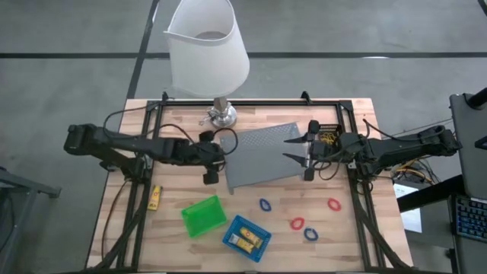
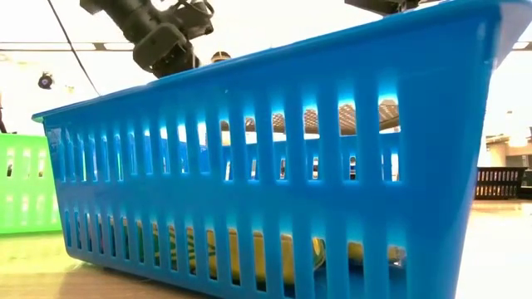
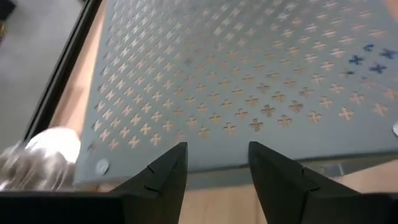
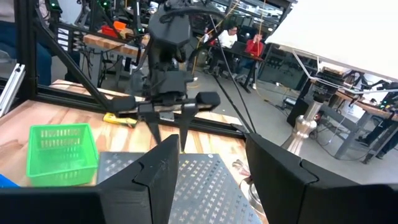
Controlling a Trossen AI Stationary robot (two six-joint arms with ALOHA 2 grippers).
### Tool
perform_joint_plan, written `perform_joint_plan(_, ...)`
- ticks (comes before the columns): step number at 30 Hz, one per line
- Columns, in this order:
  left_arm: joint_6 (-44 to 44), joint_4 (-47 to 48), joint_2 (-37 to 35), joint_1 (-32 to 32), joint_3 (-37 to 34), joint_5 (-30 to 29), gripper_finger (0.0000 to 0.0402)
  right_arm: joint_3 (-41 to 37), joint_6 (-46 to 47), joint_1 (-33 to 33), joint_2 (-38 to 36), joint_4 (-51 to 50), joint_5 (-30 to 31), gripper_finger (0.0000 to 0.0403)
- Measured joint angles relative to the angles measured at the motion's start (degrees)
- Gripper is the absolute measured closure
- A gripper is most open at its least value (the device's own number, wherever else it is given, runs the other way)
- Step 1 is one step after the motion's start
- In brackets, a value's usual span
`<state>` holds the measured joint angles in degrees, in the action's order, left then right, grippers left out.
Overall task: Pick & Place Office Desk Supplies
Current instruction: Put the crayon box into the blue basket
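While both the left gripper (image 1: 211,169) and right gripper (image 1: 303,157) hover parted and empty beside the mesh tray (image 1: 262,156), the next move looks like reaching for a loop (image 1: 297,224)

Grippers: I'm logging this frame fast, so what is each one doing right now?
Left gripper: open, empty, at the grey mesh tray's left edge.
Right gripper: open, empty, over the tray's right edge.

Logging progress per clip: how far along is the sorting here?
Done: yellow sticks lie in the blue bin. In hand: nothing; left gripper and right gripper hover open over the grey tray. Left: loops and one stick on the table; green bin looks empty.
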<state>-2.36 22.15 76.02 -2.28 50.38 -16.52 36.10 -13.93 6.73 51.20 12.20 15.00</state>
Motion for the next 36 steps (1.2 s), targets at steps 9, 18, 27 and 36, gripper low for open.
perform_joint_plan(9, 1.76, 7.89, -0.03, -0.27, 8.06, -0.64, 0.0227, 0.00, 0.00, -0.01, 0.01, 0.01, 0.00, 0.0218)
perform_joint_plan(18, 20.29, 26.81, -1.41, -0.24, 8.29, -6.46, 0.0227, 0.00, 0.00, -0.01, 0.00, 0.01, 0.02, 0.0218)
perform_joint_plan(27, 27.31, 25.38, -1.30, 2.02, 2.06, -3.53, 0.0225, 0.00, 0.00, -0.01, 0.00, 0.02, 0.02, 0.0218)
perform_joint_plan(36, 28.35, 17.68, -2.07, 13.49, -5.28, 4.17, 0.0175, 0.00, 0.00, -0.01, 0.00, 0.03, 0.03, 0.0218)
